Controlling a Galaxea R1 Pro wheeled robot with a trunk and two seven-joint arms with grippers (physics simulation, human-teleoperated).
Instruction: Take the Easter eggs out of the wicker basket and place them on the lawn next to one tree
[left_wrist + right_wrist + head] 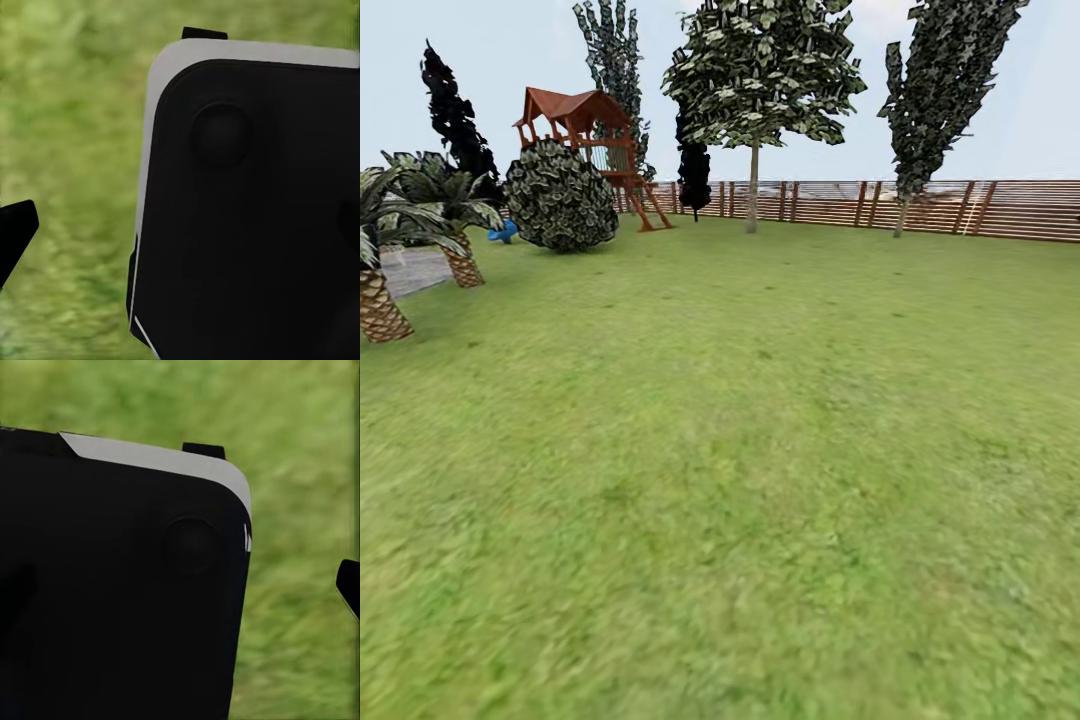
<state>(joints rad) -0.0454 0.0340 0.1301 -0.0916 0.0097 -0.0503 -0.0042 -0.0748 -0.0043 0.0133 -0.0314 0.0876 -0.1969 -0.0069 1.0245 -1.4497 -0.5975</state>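
The lawn (740, 450) spreads wide and flat across the head view, up to the garden's brown slat fence (1000, 210). A tree (753, 190) with a slim pale trunk and blossom-flecked foliage stands at the far middle. A second such tree (903, 208) stands right of it by the fence. The Easter eggs and the wicker basket are out of view. One dark fingertip (15, 234) of my left gripper shows over grass beside a large black robot panel (255, 210). One fingertip (349, 585) of my right gripper shows likewise beside a black panel (120, 585).
A round dark bush (560, 197) and a red-brown playset (585, 125) stand at the far left. Two palms (458, 240) (378, 300) line the left edge by a grey paved patch (415, 268). Black trees (455, 115) (693, 170) rise behind.
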